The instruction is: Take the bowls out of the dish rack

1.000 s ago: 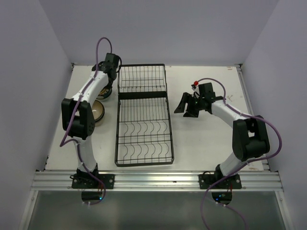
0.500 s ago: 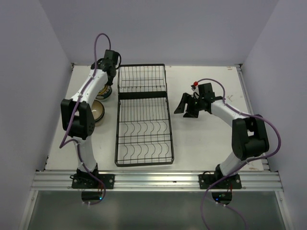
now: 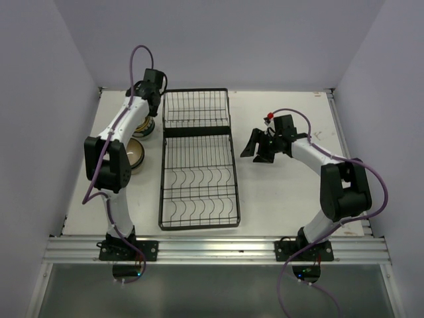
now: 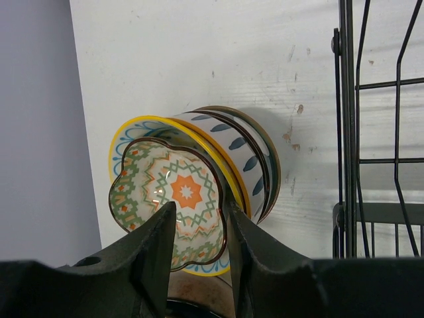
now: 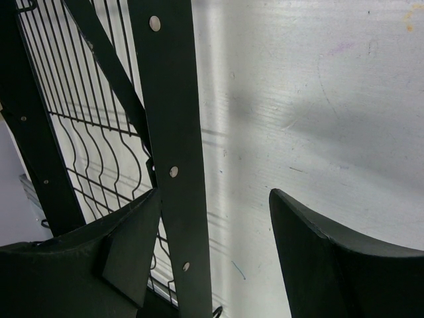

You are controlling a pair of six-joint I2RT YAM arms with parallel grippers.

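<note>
Several bowls sit nested in a stack (image 4: pixel 255 165) on the far left of the worktop (image 3: pixel 278 192), just beside the left edge of the dish rack (image 3: pixel 197 132). Innermost is a small scalloped bowl (image 4: pixel 175 199) with an orange and green star pattern, resting inside a yellow-rimmed one. The left hand (image 4: pixel 201 222) hangs right over it, jaws partway apart on either side of the near rim. The gap between them is far wider than that thin rim, so it looks to be gripping nothing. A brown bowl (image 3: pixel 136 154) stands alone, nearer the arm bases, close to the stack.

The long black wire rack lies lengthwise down the middle of the worktop, and neither of its two sections shows a bowl. To its right, the right hand (image 3: pixel 255 151) hovers just beside the rack's right edge, jaws wide and empty.

By my reading, unloading is at or near its end. The step in hand is letting the scalloped bowl settle into the stack. The next move calls for the left hand to open a little more and lift straight away from the rim. Neither finger should catch the scalloped edge or nudge the stack toward the rack's wire side. The right hand has nothing visible left to fetch.
</note>
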